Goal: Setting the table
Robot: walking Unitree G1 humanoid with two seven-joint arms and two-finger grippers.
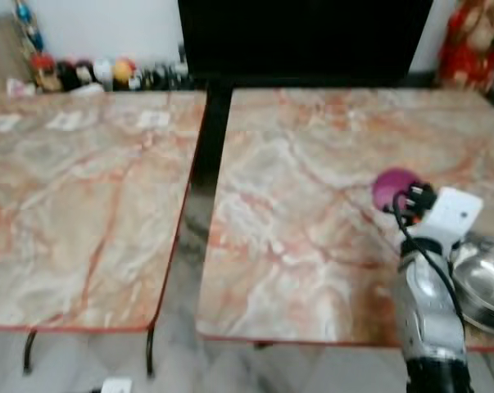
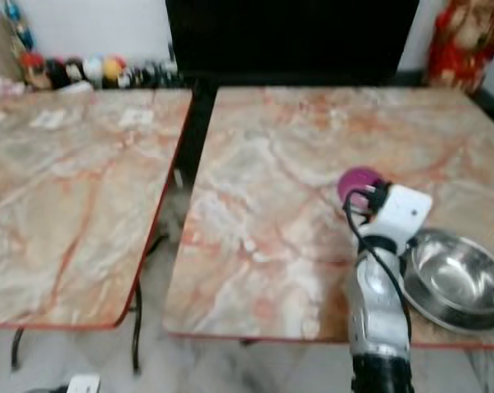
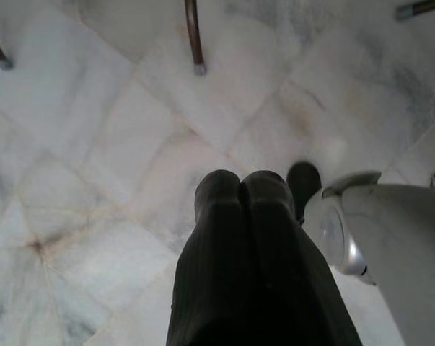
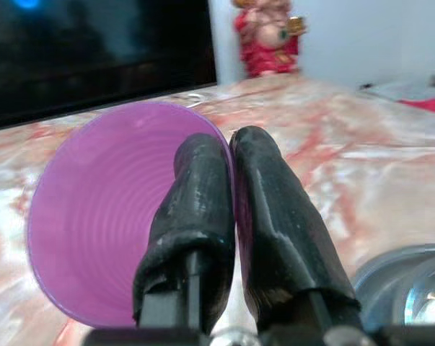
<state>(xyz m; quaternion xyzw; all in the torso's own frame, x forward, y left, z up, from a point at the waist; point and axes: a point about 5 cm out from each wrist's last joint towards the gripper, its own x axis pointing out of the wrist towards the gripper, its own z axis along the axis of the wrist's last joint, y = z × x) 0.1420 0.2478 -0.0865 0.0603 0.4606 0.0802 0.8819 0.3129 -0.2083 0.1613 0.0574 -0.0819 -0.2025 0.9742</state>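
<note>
Floor tiles (image 3: 94,144) of pale marble fill what my left wrist camera gives me; the left pincer (image 3: 240,189) hangs idle over them with its two black fingers pressed together and nothing between them.

Nearest on the right-hand bench (image 2: 263,246), I see my silver right arm (image 2: 378,303) reaching up from the front edge. Just beside it, on the robot's right, a steel bowl (image 2: 460,282) sits close to that edge. At the end of the arm the right pincer (image 4: 231,155) is clamped on the rim of a purple cup (image 4: 102,209): one finger inside the wall, one outside, the mouth turned toward the wrist camera. From the head cameras the cup (image 2: 357,184) is over the bench's right half, beyond the bowl.

A second bench (image 1: 83,205) stands to the left across a narrow gap. Farther back, I see a dark cabinet (image 1: 304,37), a row of small colourful figures (image 1: 91,74) and a red figurine (image 2: 464,37).
</note>
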